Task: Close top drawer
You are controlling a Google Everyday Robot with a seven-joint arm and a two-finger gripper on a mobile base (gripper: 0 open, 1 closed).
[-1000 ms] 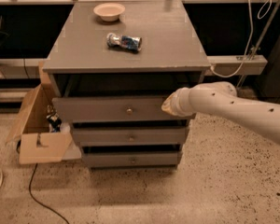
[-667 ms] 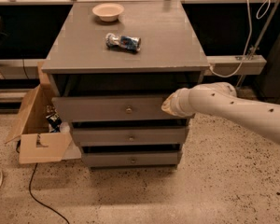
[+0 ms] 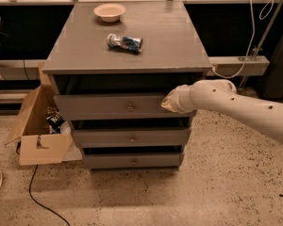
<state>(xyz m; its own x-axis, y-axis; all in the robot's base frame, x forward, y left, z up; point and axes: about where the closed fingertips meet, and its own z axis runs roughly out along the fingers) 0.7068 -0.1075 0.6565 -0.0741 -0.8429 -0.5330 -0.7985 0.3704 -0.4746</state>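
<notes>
The top drawer (image 3: 104,106) is a wide grey front with one small round knob (image 3: 130,108), under the grey cabinet top. It stands slightly out from the cabinet, with a dark gap above it. My gripper (image 3: 166,103) is at the end of the white arm that comes in from the right, and it rests against the right part of the drawer front.
Two shorter grey drawer fronts (image 3: 131,138) sit below. On the cabinet top (image 3: 170,41) lie a crushed can (image 3: 125,43) and a small bowl (image 3: 110,12). An open cardboard box (image 3: 40,135) stands at the left, with a black cable (image 3: 40,199) on the speckled floor.
</notes>
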